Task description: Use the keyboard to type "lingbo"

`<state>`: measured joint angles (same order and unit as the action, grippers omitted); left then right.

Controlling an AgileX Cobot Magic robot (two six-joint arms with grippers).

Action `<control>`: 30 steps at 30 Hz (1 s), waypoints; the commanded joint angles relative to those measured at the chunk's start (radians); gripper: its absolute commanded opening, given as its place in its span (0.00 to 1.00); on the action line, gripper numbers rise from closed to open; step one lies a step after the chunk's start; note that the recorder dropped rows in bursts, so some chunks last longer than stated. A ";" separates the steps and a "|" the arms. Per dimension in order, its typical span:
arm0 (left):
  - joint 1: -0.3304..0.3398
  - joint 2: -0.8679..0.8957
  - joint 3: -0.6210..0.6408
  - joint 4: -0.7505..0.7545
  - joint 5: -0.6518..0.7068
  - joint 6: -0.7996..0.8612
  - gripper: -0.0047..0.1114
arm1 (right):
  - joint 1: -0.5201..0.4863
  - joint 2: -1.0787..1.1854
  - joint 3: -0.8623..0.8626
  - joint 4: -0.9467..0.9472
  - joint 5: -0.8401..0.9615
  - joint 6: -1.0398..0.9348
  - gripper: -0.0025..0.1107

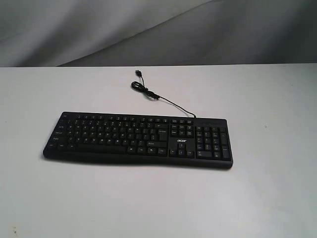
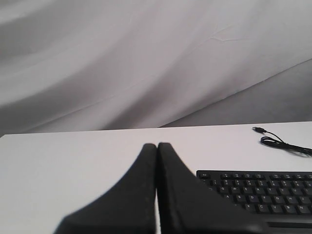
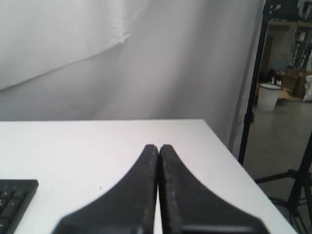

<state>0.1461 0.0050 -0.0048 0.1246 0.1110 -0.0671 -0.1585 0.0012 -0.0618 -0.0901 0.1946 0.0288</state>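
In the exterior view the keyboard (image 1: pixel 137 140) lies flat across the middle of the frame on the white table (image 1: pixel 158 208). Its long side runs left to right, with the number pad at the right end. Its thin cable (image 1: pixel 163 99) curls off the back edge toward the upper centre, and the plug lies loose on the table, so it seems to be there for pressing only. Neither arm shows here and nothing is over the keys. I'd judge the typing has yet to begin.

In the left wrist view the left gripper (image 2: pixel 157 148) has its two dark fingers pressed flat together with no gap and nothing between them. That suits the job, I'd say: one narrow tip can poke a single key without catching its neighbours. The letter end of the keyboard (image 2: pixel 263 192) sits close beside the fingers, lower than the tip.

In the right wrist view the right gripper (image 3: pixel 158 148) is closed tight too — empty, tip hanging above bare table. Only a corner of the keyboard (image 3: pixel 12 195) shows at the frame's edge, and a dark stand (image 3: pixel 248 117) rises past the table's far side.
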 commanded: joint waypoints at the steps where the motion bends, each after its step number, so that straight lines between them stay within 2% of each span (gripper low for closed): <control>1: -0.007 -0.005 0.005 0.000 -0.009 -0.002 0.04 | -0.007 -0.001 0.062 0.016 -0.026 -0.003 0.02; 11: -0.007 -0.005 0.005 0.000 -0.009 -0.002 0.04 | -0.007 -0.001 0.062 -0.051 0.160 -0.007 0.02; 30: -0.007 -0.005 0.005 0.000 -0.009 -0.002 0.04 | -0.007 -0.001 0.062 -0.051 0.160 -0.007 0.02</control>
<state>0.1461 0.0050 -0.0048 0.1246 0.1110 -0.0671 -0.1601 0.0012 -0.0040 -0.1303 0.3501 0.0250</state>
